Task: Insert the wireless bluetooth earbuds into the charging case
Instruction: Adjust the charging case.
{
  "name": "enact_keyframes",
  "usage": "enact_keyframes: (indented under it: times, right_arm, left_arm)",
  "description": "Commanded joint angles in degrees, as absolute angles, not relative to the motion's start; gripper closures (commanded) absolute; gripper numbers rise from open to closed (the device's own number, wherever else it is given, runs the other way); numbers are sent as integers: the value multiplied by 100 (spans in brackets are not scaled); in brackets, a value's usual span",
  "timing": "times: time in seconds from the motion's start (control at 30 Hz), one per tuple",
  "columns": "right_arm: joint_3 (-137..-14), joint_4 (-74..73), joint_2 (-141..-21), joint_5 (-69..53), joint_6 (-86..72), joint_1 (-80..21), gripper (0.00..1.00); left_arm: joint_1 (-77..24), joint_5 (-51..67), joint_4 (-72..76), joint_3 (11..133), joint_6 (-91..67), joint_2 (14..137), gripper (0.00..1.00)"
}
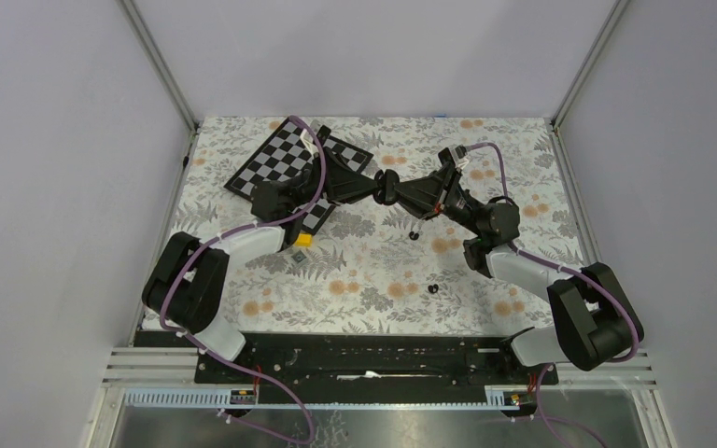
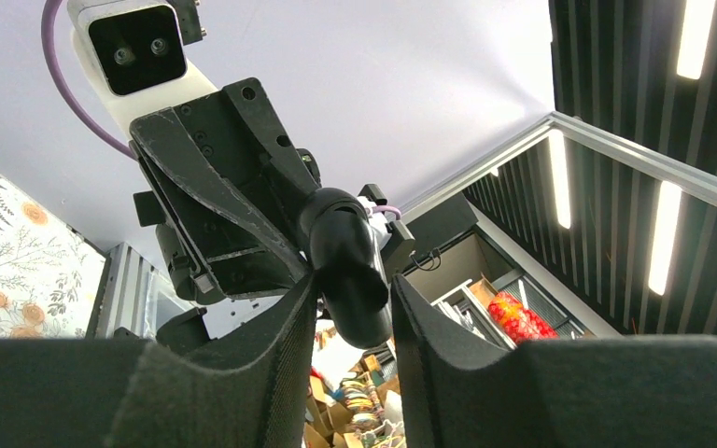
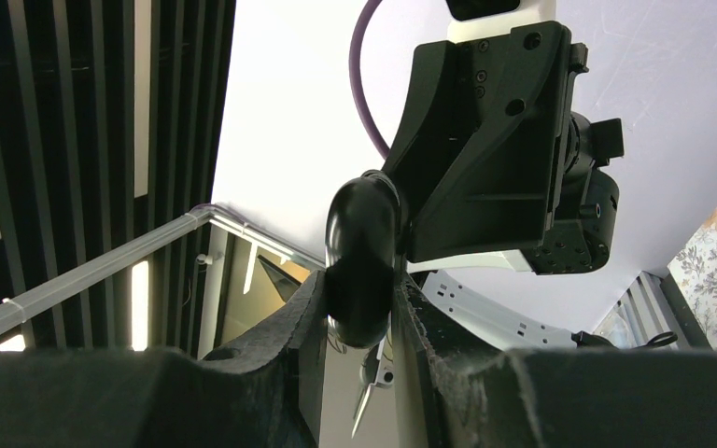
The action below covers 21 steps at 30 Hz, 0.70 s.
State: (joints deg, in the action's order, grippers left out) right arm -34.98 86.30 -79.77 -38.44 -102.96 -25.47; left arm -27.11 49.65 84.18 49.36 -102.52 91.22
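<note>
On the floral table (image 1: pixel 373 271) a checkerboard sheet (image 1: pixel 280 159) lies far left, a yellow block (image 1: pixel 304 239) seemingly just beside it.

I could read no text, label, brand or number in any of the three views. The one printed board, the checkerboard (image 1: pixel 280 161), carried only plain black and white squares.
</note>
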Motion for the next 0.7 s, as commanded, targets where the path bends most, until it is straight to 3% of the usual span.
enact_keyframes:
  times: [0.0, 0.1, 0.3, 0.67]
  right_arm:
    - [-3575, 9681, -7916, -3762, -10309, -2601, 100]
    - [-3576, 9677, -7918, -3762, -10297, -2600, 100]
    - [-3561, 9677, -7915, -3762, -10292, -2597, 100]
    - [-3576, 9679, -7927, -3759, -10274, -2606, 100]
  left_arm:
    - [-2699, 4897, 9220, 4951, -10230, 8961, 66]
    - [-2698, 4893, 9220, 4931, -10239, 8968, 67]
    - [-2704, 4937, 9220, 4974, -10257, 9025, 54]
    - [-2724, 4979, 9217, 4981, -10241, 9091, 57]
